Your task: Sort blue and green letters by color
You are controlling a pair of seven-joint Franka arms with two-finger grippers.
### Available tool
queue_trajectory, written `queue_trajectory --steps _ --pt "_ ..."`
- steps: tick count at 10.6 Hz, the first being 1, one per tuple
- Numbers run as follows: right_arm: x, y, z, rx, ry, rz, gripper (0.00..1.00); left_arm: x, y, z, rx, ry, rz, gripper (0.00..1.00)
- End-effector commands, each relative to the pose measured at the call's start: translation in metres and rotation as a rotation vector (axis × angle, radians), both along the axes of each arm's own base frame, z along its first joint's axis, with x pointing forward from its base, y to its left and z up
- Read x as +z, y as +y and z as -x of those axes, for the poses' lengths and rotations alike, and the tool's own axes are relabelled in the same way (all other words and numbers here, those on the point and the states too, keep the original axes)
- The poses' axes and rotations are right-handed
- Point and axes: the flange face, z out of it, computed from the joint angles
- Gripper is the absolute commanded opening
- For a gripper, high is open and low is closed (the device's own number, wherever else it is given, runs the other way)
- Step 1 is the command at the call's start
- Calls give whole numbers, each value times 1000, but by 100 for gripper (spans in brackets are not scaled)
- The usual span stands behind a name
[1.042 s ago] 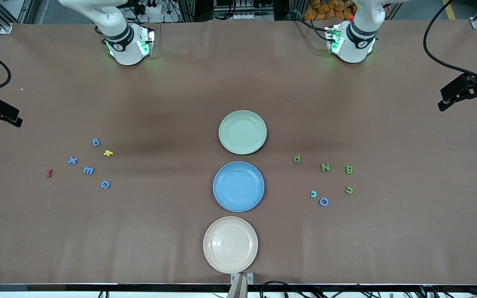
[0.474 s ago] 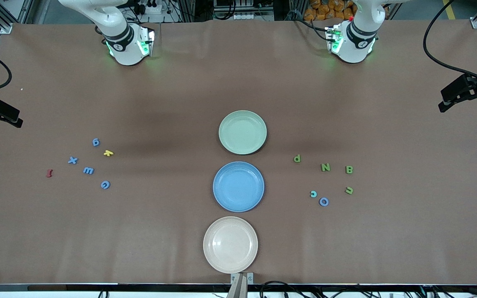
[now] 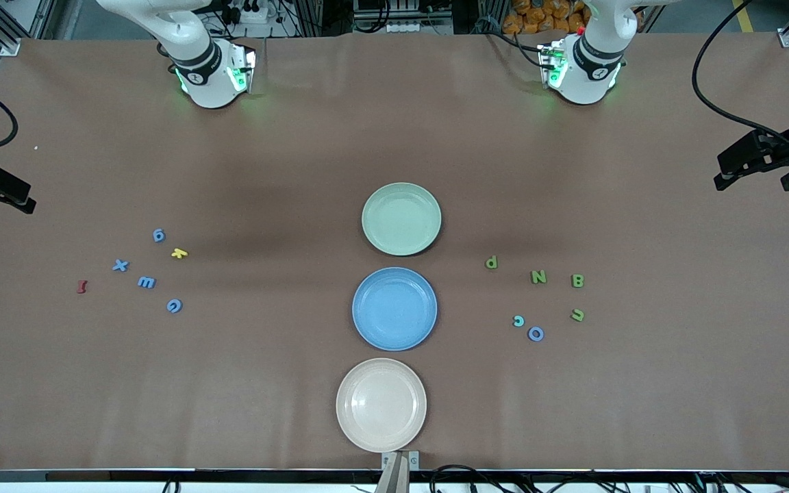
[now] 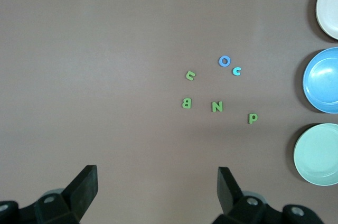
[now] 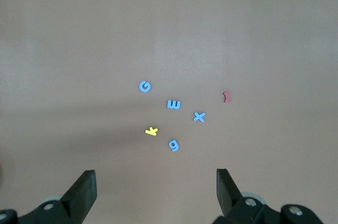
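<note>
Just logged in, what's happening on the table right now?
Nothing is picked yet. Both grippers hang open, high over their ends: left gripper over the green letters, right gripper over most of the blue letters. The green plate, blue plate and beige plate hold nothing.

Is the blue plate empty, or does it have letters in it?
Empty. The blue plate shows only its bare blue inside, and the blue letters lie on the table toward both arms' ends.
</note>
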Motion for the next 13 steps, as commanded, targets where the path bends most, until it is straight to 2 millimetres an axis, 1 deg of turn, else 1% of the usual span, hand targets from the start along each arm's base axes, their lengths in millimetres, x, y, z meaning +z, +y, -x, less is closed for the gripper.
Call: queue_trajectory --steps 1,6,13 --pt "-1 -1 -1 -6 -3 -2 100 2 -2 0 -7 -8 27 100" --pt "-1 -1 -1 -6 -3 -2 100 -4 -2 -4 -8 1 28 100" --pt "-4 0 0 -5 3 -1 100 -4 -2 -4 -7 3 28 100"
